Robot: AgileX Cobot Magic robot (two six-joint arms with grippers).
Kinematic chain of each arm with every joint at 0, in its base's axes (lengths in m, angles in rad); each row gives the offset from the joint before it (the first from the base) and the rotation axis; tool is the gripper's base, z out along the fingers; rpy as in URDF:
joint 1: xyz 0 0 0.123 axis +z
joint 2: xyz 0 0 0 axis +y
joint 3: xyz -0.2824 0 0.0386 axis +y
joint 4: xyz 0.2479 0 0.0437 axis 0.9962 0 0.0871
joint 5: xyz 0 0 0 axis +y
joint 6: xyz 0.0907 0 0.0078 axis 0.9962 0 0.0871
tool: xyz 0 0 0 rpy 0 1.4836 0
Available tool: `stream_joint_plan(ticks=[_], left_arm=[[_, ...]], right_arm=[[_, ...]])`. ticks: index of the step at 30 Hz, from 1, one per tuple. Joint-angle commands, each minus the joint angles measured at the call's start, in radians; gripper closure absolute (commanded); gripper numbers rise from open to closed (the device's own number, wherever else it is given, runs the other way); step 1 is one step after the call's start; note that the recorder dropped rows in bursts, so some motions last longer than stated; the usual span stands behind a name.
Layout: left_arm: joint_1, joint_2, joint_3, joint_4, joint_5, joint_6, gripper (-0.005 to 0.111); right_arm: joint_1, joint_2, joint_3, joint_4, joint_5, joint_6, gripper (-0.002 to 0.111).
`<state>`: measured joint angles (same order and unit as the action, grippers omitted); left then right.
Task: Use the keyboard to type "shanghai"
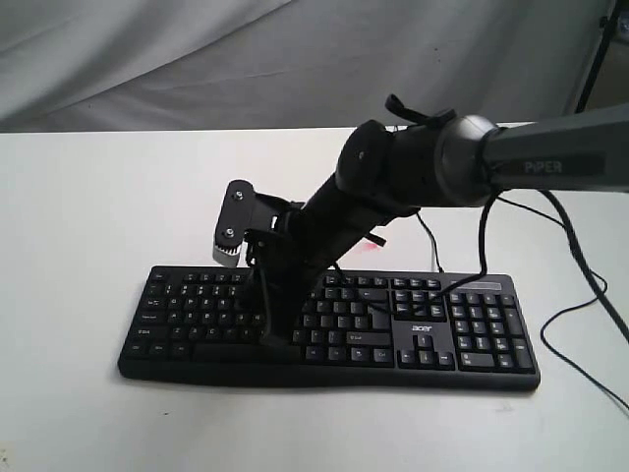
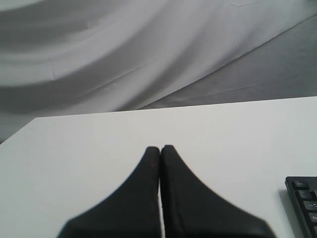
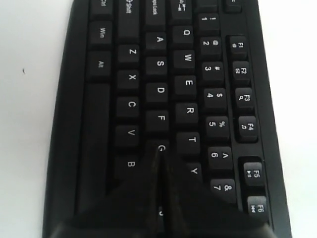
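The black keyboard [image 1: 472, 334] lies across the white table [image 1: 79, 246], with its acer logo by the number pad. My right arm reaches over from the right. Its gripper [image 1: 273, 334] points down at the middle letter rows. In the right wrist view that gripper [image 3: 159, 154] is shut, its tips just past the G key [image 3: 161, 147] and covering the key beside it. Whether they touch a key I cannot tell. My left gripper [image 2: 160, 148] is shut on nothing above bare table, with a corner of the keyboard [image 2: 304, 198] off to one side. The exterior view does not show the left arm.
Thin black cables [image 1: 580, 285] trail over the table to the right of the keyboard. A grey cloth backdrop [image 1: 197, 59] hangs behind the table's far edge. A black stand leg [image 1: 595, 54] shows at the back right.
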<state>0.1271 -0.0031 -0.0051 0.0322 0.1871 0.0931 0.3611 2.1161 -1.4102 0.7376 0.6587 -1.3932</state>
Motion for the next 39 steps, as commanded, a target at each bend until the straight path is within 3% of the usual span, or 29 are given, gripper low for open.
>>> stream_joint_plan(ticks=[1,39], left_arm=[[-0.004,0.003,0.005,-0.001,-0.003,-0.003,0.106],[-0.004,0.003,0.005,-0.001,-0.003,-0.003,0.106]], right_arm=[[-0.003,0.018,0.006,0.013,-0.017,-0.019,0.108],[-0.001,0.020,0.006,0.012,-0.022,-0.049,0.108]])
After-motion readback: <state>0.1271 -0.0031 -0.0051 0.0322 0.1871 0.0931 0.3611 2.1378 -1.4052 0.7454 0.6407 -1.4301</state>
